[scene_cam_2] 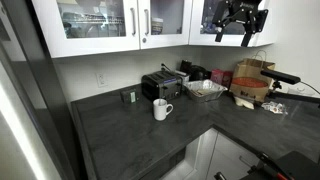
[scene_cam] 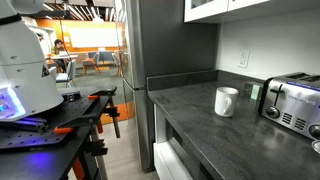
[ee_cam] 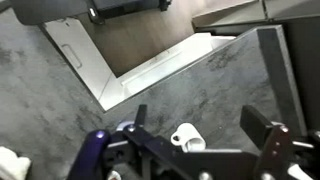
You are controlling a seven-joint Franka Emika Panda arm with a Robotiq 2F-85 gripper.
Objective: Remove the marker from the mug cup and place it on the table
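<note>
The white mug cup (scene_cam: pixel 226 101) stands upright on the dark grey table (scene_cam: pixel 190 118), a little in front of the toaster. It also shows in an exterior view (scene_cam_2: pixel 162 110) and, from high above, in the wrist view (ee_cam: pixel 186 138). I see no red marker in any view; the mug's inside is too small to read. My gripper (scene_cam_2: pixel 236 36) hangs high up by the wall cabinets, far above and to the side of the mug. In the wrist view its fingers (ee_cam: pixel 198 112) are spread wide with nothing between them.
A shiny steel toaster (scene_cam: pixel 290 100) (scene_cam_2: pixel 163 85) stands at the wall behind the mug. A foil tray (scene_cam_2: pixel 205 90) and a paper bag (scene_cam_2: pixel 250 82) sit further along the counter. White wall cabinets (scene_cam_2: pixel 110 25) hang above. A black workbench with orange clamps (scene_cam: pixel 55 128) stands across the aisle.
</note>
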